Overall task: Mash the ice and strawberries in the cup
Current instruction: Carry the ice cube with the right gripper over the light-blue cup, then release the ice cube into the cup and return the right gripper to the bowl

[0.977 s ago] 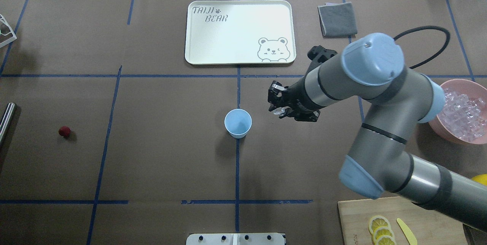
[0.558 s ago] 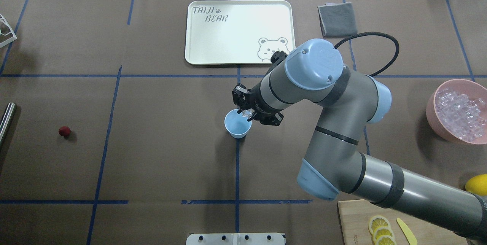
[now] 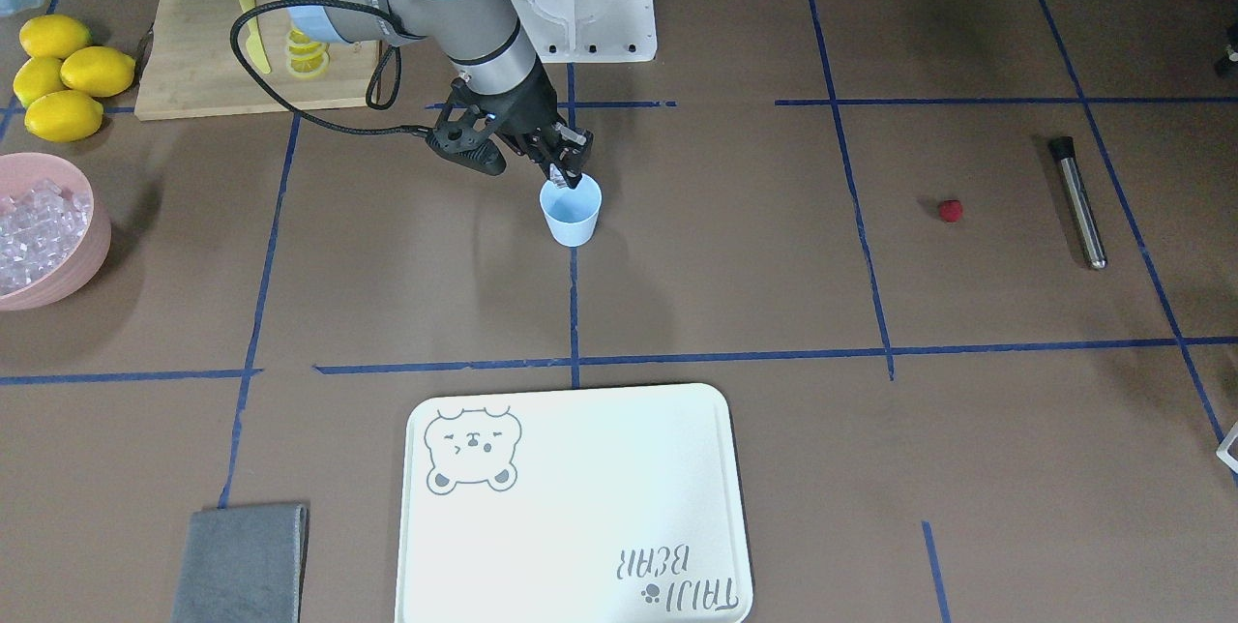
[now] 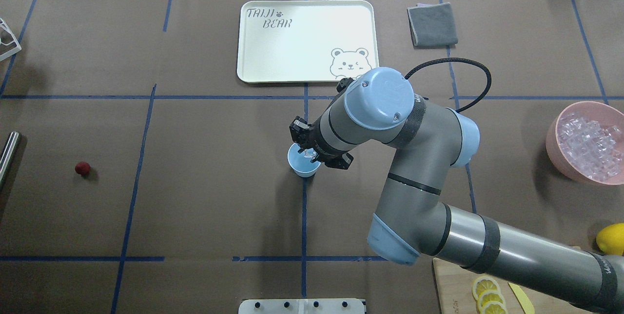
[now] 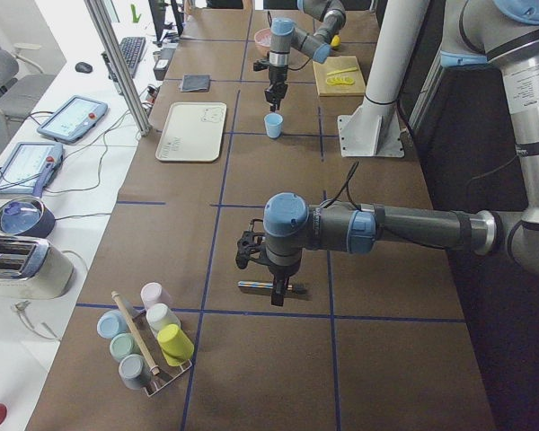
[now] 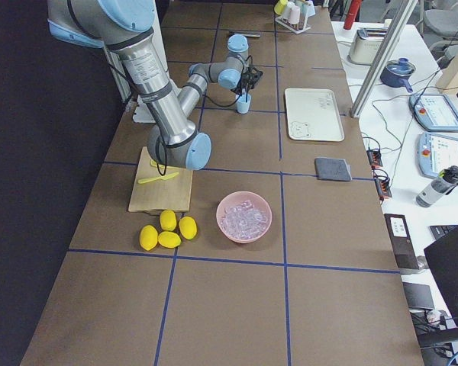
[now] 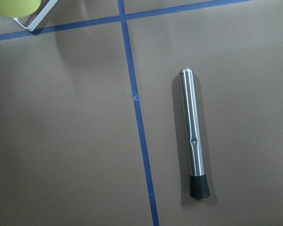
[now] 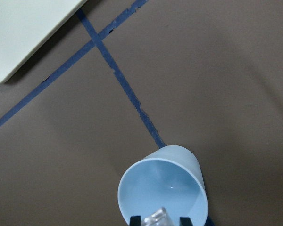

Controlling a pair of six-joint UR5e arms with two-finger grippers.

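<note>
The pale blue cup [image 4: 301, 166] stands upright at the table's middle, and its inside [image 8: 155, 188] looks bare. My right gripper [image 4: 306, 150] is over the cup's mouth, shut on one clear ice cube [image 8: 156, 219] held between its fingertips [image 8: 136, 220] just above the rim. More ice [image 4: 590, 146] fills the pink bowl [image 4: 553, 146] at the right. The red strawberry [image 4: 82, 168] lies alone far left. My left gripper [image 5: 275, 289] shows only in the exterior left view, above a steel muddler [image 7: 193, 136]; it is wide open.
A white bear tray [image 4: 292, 50] and a grey cloth [image 4: 432, 24] lie behind the cup. A cutting board [image 3: 184, 72] with lemon slices and a yellow knife, and whole lemons [image 3: 63, 72], are at the robot's right. A rack of cups [image 5: 148, 346] stands at the left end.
My right arm has swung left with the ice cube, from right of the cup to over its mouth. The cup, strawberry and muddler have not moved.
</note>
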